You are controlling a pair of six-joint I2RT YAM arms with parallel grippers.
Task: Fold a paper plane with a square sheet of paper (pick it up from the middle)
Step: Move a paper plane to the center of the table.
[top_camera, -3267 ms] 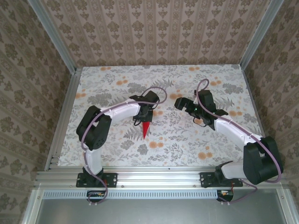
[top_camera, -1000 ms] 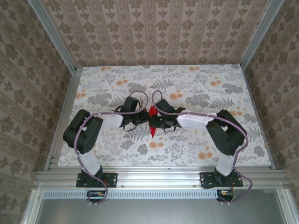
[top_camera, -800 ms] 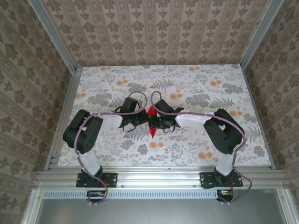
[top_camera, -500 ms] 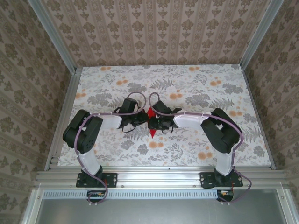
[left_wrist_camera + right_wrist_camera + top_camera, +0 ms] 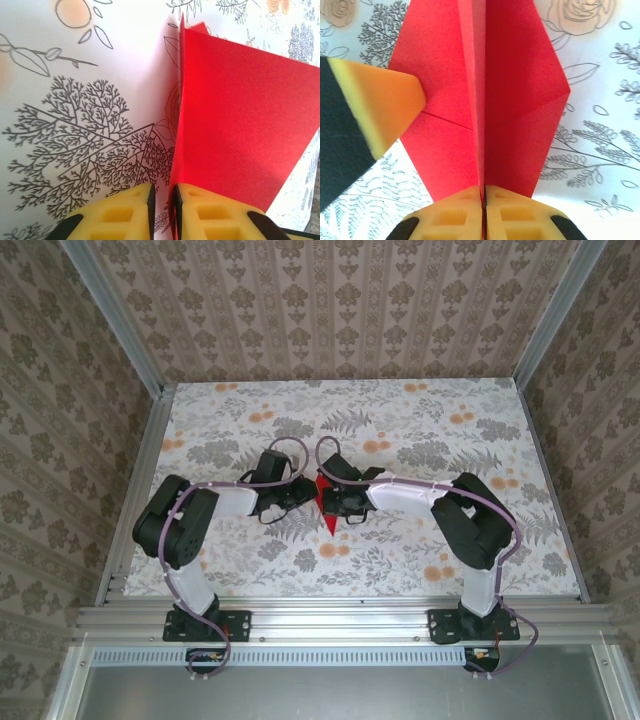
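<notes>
The square sheet of paper stands folded as a narrow red paper plane (image 5: 328,520) at the table's middle, its pointed tip toward the near edge. My right gripper (image 5: 337,502) comes from the right and is shut on the plane's upright centre fold (image 5: 481,125), with the wings (image 5: 520,100) spread to both sides of my right gripper (image 5: 483,200). My left gripper (image 5: 303,497) reaches in from the left. Its jaws (image 5: 162,200) stand slightly apart around the edge of the red paper (image 5: 235,125), which lies against one pad. A left fingertip (image 5: 395,105) touches the plane's left wing.
The floral tabletop (image 5: 430,540) stretches all round the two arms. Patterned walls close off the back and both sides, and an aluminium rail (image 5: 330,620) runs along the near edge by the arm bases.
The right gripper has closed onto the plane's centre fold. The left jaws have parted a little from their pinch. The right wrist moved left and down to the plane.
</notes>
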